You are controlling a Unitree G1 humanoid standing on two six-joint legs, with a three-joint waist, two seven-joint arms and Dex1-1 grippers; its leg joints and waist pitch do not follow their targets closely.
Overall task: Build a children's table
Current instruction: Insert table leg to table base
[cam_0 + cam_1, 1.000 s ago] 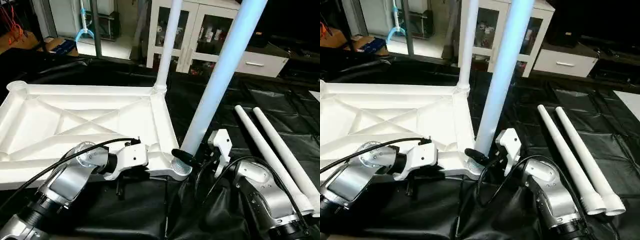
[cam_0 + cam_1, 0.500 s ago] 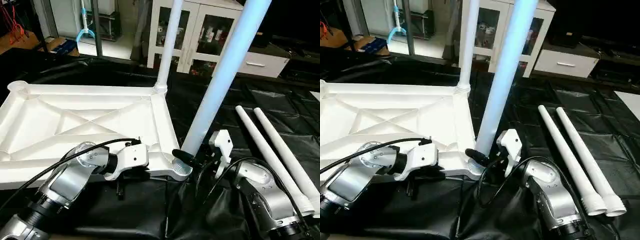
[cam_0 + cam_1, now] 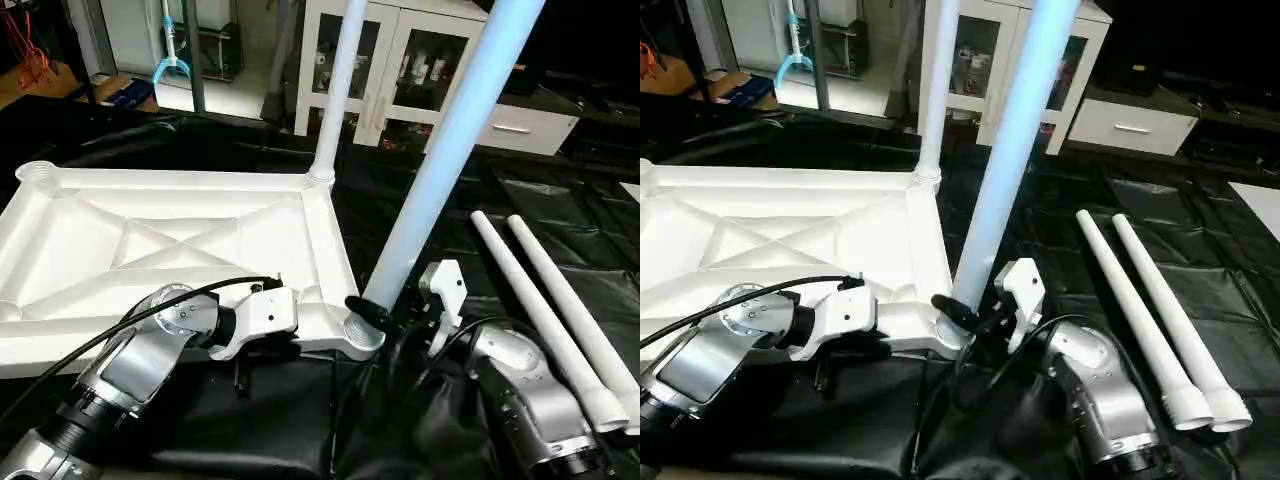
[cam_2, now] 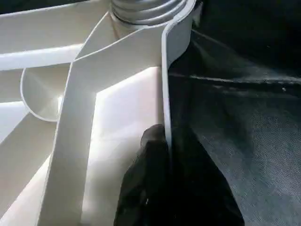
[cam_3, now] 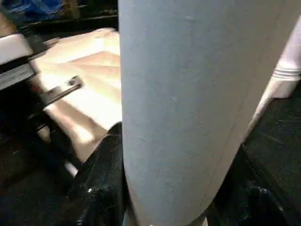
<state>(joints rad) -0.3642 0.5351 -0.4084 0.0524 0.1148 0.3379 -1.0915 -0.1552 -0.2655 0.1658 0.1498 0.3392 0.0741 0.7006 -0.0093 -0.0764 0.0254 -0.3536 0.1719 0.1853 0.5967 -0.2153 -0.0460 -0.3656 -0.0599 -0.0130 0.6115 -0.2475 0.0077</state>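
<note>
No text, label or number can be read.

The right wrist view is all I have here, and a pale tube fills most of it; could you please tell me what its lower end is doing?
Observer: The leg leans, its lower end at the near right corner socket of the tabletop, with the right gripper closed around it just above.
Operator: Thank you. Is the left gripper helping?
Observer: The left gripper pinches the tabletop's near rim.
Operator: Are other legs fitted?
Observer: One fitted leg stands in the far right corner; two spare legs lie on the black cover.
</note>
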